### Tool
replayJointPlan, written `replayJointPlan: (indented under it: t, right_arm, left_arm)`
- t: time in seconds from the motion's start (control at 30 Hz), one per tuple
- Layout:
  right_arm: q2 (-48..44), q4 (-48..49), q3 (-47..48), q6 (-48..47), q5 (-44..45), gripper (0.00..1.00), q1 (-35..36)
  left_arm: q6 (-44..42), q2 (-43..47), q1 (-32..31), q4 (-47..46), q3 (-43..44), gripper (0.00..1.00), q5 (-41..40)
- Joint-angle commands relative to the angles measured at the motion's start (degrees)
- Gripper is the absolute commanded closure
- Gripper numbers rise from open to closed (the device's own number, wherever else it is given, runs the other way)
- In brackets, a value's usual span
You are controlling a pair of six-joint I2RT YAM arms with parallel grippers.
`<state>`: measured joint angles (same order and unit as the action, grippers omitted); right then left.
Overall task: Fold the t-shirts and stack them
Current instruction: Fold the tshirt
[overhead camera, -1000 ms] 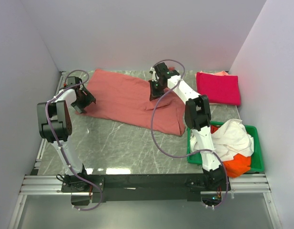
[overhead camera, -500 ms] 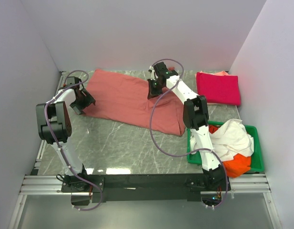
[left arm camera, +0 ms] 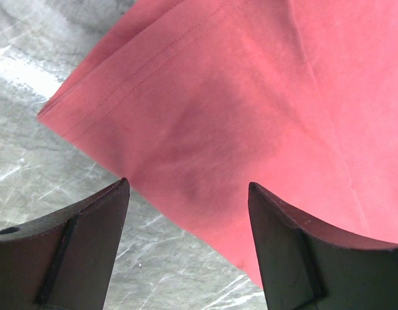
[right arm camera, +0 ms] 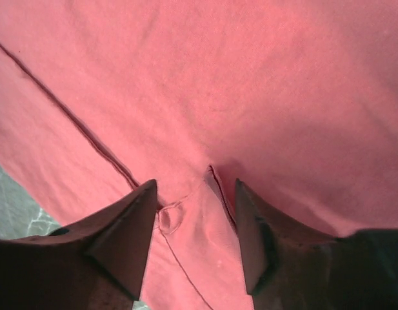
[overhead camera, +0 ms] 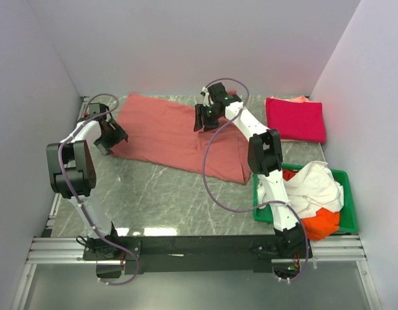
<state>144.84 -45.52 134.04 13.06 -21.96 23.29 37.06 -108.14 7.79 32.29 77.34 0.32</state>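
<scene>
A large dusty salmon-red t-shirt (overhead camera: pixel 166 132) lies spread across the back of the marble table. My right gripper (overhead camera: pixel 200 119) stands open low over its middle. In the right wrist view the gripper (right arm camera: pixel 195 194) straddles a small raised pucker of the salmon cloth (right arm camera: pixel 250 77), and neither finger pinches it. My left gripper (overhead camera: pixel 113 136) is open at the shirt's left corner. In the left wrist view the gripper (left arm camera: pixel 189 194) hangs over the hem of the shirt (left arm camera: pixel 250 97) and bare marble. A folded crimson-pink t-shirt (overhead camera: pixel 295 119) lies at the back right.
A green tray (overhead camera: pixel 348 200) at the right front holds a crumpled white t-shirt (overhead camera: pixel 318 184) and an orange one (overhead camera: pixel 320 224). White walls close in the table at the back and on both sides.
My right gripper has opened and let go of the salmon cloth, shifting slightly left. The left arm has barely moved and stays open.
</scene>
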Motion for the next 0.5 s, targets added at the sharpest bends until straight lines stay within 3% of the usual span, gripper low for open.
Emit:
replayJointPlan:
  t: [0.0, 0.23, 0.47]
  right_arm:
    - [-4.9, 3.1, -1.0, -0.1, 1.4, 0.39, -0.3]
    - [-19.2, 5.1, -12.1, 0.4, 5.7, 0.37, -0.4]
    - [-31.8, 5.8, -35.5, 3.3, 9.2, 0.37, -0.9]
  left_arm:
    - [-0.7, 2.9, 0.0, -0.4, -1.0, 0.20, -1.9]
    - [-0.7, 4.0, 0.1, -2.2, -1.0, 0.20, -3.3]
    - [-1.4, 1.5, 0.1, -4.2, -2.3, 0.20, -3.5]
